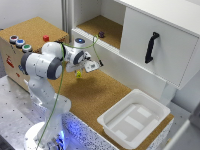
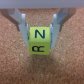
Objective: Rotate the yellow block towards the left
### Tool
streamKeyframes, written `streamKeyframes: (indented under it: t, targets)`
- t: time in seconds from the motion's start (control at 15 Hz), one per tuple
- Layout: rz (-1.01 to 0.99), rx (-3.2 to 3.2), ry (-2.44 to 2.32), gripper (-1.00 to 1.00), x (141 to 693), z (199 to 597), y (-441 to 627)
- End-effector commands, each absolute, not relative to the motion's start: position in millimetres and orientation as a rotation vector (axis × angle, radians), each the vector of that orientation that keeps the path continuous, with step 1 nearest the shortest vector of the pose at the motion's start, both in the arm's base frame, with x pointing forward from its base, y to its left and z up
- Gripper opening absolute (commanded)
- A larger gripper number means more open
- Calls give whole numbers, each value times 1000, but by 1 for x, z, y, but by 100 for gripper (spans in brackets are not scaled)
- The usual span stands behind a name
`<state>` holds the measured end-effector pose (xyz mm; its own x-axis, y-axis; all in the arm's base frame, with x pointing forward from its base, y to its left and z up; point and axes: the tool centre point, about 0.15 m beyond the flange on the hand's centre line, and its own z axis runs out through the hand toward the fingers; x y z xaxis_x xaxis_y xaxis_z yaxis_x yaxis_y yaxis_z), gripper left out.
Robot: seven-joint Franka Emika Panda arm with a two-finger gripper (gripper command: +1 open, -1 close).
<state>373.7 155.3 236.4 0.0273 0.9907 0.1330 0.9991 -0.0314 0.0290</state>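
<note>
yellow block (image 2: 39, 41): bright yellow with black letters, an N on one face and an R on the next; in the exterior view (image 1: 78, 74) only a small yellow spot
gripper (image 2: 39, 20): pale grey fingers
arm (image 1: 45, 62): white shells with dark grey joints; green cable running along it
tabletop (image 1: 100, 92): speckled tan cork
red block (image 1: 46, 38): plain red
dark purple block (image 1: 101, 34): dark purple
tray (image 1: 112, 127): white
cabinet door (image 1: 175, 35): white with a black handle

Yellow block (image 2: 39, 40) faces read "N", perhaps "R".
</note>
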Motion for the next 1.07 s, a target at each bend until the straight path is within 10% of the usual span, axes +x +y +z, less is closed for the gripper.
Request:
streamKeyframes:
  t: [0.0, 1.0]
  targets:
    - [-172, -2044, -2165, 100, 403, 235, 183]
    - [-96, -2522, -1624, 100, 366, 298, 164]
